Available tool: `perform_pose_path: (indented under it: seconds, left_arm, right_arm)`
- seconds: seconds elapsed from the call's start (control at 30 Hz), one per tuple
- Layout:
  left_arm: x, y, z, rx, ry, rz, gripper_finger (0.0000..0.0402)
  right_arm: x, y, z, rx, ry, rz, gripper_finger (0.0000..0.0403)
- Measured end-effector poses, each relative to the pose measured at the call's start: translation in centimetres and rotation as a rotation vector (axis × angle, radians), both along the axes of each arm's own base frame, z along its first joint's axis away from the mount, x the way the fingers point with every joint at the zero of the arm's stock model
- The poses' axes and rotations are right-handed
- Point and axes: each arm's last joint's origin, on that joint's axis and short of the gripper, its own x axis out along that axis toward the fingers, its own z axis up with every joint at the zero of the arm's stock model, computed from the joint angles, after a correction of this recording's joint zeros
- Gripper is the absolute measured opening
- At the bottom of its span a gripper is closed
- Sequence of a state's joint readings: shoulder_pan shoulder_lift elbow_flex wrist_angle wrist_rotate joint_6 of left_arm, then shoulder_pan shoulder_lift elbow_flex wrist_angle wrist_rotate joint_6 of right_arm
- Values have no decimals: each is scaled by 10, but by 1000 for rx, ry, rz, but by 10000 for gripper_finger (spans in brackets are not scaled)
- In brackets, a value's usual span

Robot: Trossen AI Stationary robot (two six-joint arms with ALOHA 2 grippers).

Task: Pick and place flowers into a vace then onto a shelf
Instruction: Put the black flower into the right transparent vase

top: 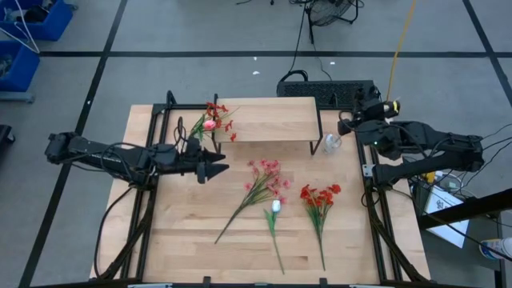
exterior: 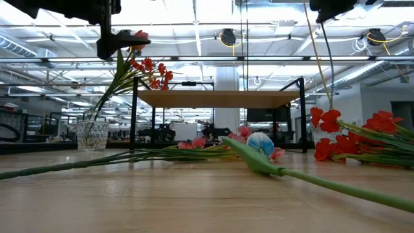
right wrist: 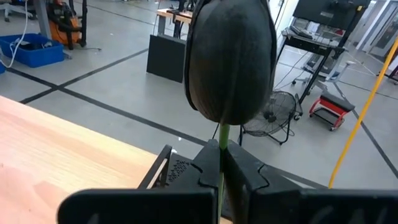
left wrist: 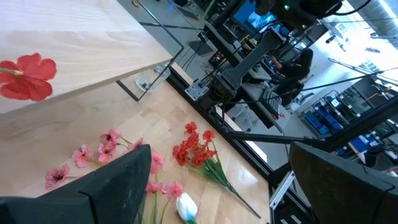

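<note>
Currently left tool hangs released, fingers spread, above the worktop just in front of the glass vase, which holds a red and pink spray beside the shelf. Pink spray, white tulip bud and red spray lie flat on the worktop. Right tool clenched, off the far right edge.

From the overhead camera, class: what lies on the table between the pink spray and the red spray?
In the high view, the white tulip bud on its green stem lies on the tabletop between the pink spray and the red spray, apart from both.
</note>
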State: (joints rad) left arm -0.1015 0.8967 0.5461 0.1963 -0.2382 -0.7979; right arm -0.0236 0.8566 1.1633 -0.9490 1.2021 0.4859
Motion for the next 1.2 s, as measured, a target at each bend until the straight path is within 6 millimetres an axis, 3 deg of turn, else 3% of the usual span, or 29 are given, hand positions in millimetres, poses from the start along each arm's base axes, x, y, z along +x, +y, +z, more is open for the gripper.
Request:
perform_pose_path:
  seconds: [0.73, 1.2]
  left_arm:
    - [0, 8, -1, 1, 13, 31, 386]
    - [0, 8, -1, 1, 13, 31, 386]
  right_arm:
    - [4, -5, 2, -22, 29, -22, 0]
    - [17, -14, -44, 70, 37, -8, 1]
